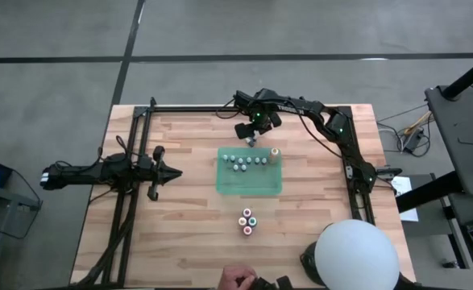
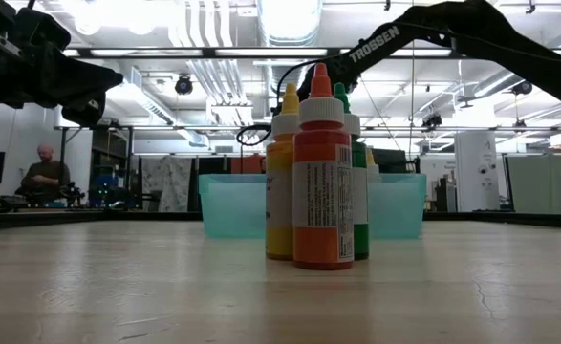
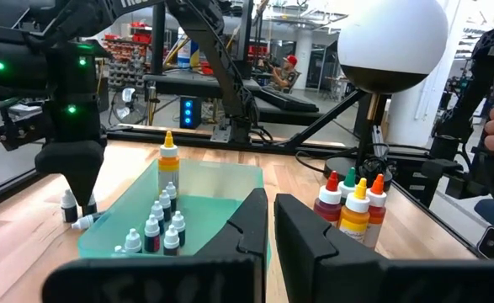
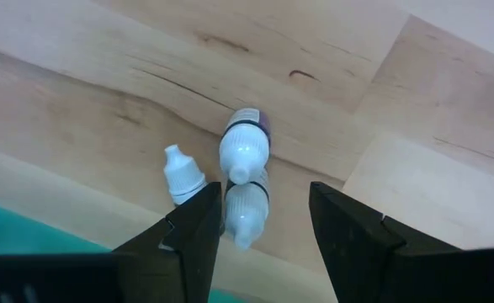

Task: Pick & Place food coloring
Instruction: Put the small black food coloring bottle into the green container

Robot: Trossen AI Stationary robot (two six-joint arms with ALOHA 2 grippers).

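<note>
Three tiny white-capped food-coloring bottles [image 4: 245,151] sit on the pale wooden counter [image 4: 448,185] just outside the translucent teal tray [image 1: 251,184], which holds more small bottles [image 1: 247,162]. The right tool [image 4: 263,223] hovers over one bottle — its fingers apart, gripping nothing. The left tool [image 3: 270,220], closed and empty, waits well left.

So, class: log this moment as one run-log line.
right gripper: open, over small bottles beside green tray | left gripper: shut, waiting left | four tall bottles: untouched
</note>
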